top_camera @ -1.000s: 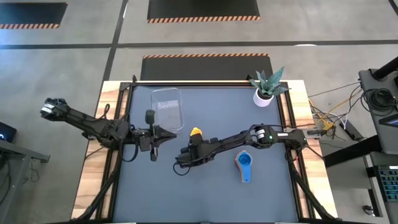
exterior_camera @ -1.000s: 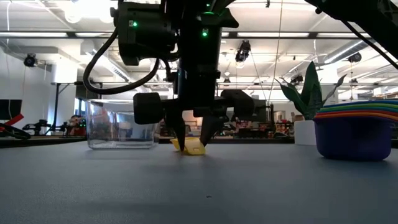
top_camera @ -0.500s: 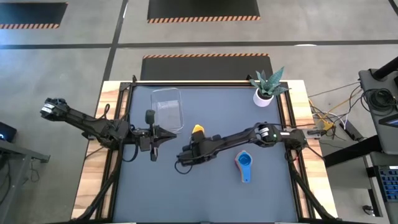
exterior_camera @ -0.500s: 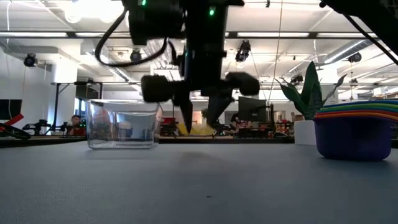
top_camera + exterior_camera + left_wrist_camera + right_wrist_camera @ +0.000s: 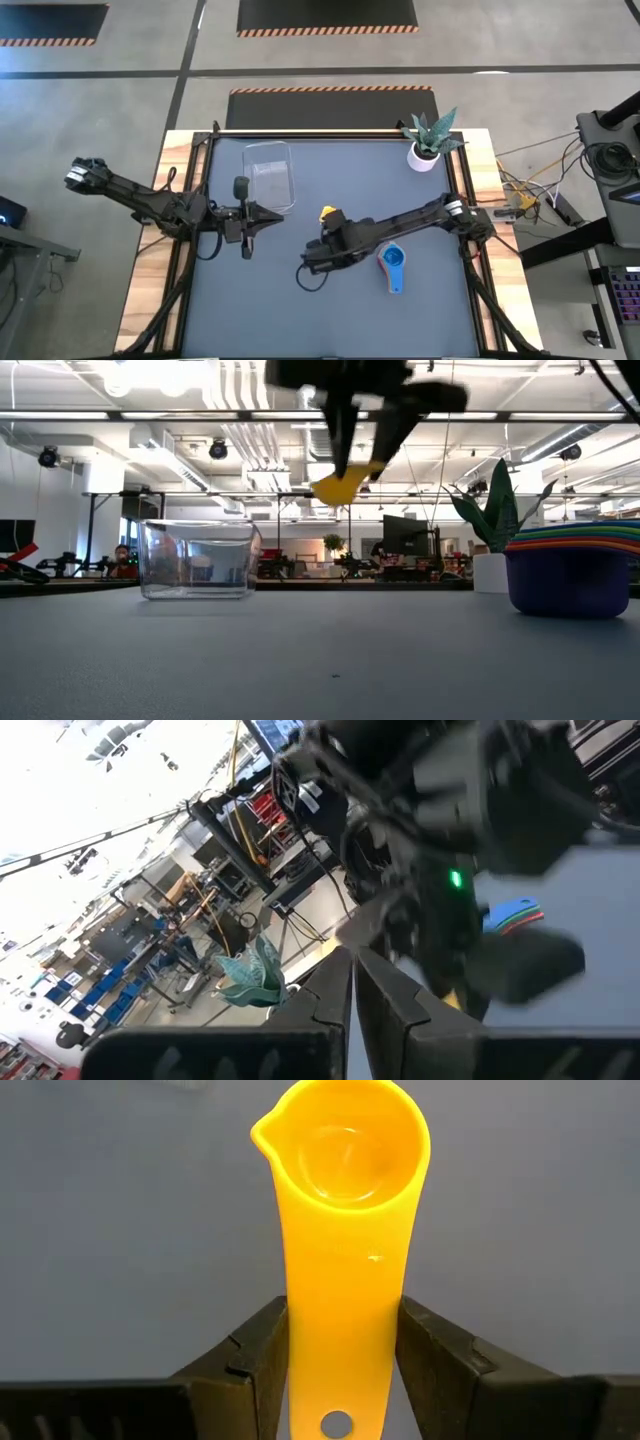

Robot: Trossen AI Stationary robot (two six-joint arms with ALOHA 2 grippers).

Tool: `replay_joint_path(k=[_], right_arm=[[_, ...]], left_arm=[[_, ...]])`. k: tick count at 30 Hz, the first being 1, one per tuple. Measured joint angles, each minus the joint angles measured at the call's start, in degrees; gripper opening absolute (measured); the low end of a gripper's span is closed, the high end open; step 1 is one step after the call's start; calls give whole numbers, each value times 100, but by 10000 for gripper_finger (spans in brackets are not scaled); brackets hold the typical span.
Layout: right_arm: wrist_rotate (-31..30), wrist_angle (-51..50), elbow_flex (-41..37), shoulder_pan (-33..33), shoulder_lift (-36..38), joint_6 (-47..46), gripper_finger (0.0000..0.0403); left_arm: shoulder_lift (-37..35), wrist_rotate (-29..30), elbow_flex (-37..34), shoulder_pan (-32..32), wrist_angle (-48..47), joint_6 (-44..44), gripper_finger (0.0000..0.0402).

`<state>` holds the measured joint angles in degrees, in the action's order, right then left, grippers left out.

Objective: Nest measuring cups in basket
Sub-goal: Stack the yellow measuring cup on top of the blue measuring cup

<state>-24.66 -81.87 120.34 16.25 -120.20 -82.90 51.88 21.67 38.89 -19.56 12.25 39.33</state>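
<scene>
Right fingers [image 5: 430, 1350] around yellow cup's [image 5: 345, 1230] handle.

Nothing to read out here: the yellow measuring cup [image 5: 344, 1230] has a faint raised mark inside its bowl, too soft to make out, and no label, brand, number or sign shows legibly on the table [image 5: 330, 310] or in the room behind

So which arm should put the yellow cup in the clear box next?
The right one. Its pincer already grips the yellow cup by the handle, lifted off the table. The left pincer is shut and holds nothing, though it sits nearer the basket.
</scene>
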Motion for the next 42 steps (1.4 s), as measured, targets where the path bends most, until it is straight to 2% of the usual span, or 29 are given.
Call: replay_joint_path(k=[9, 15, 30, 36, 42], right_arm=[[686, -696, -37, 479, 703, -793, 150], [734, -809, -312, 864, 1120, -1530, 150], [1462, -677, -1630, 2399, 1208, -4160, 150], [1412, -647, -1975, 2487, 1208, -4164, 150], [1399, -637, -2224, 2291, 1215, -3894, 150]], left_arm=[[-2, 2, 0, 0, 2, 0, 0], [-22, 2, 0, -1, -19, -1, 0], [-33, 2, 0, -2, -39, -24, 0], [-42, 2, 0, -2, -36, 7, 0], [-44, 2, 0, 1, -35, 36, 0]])
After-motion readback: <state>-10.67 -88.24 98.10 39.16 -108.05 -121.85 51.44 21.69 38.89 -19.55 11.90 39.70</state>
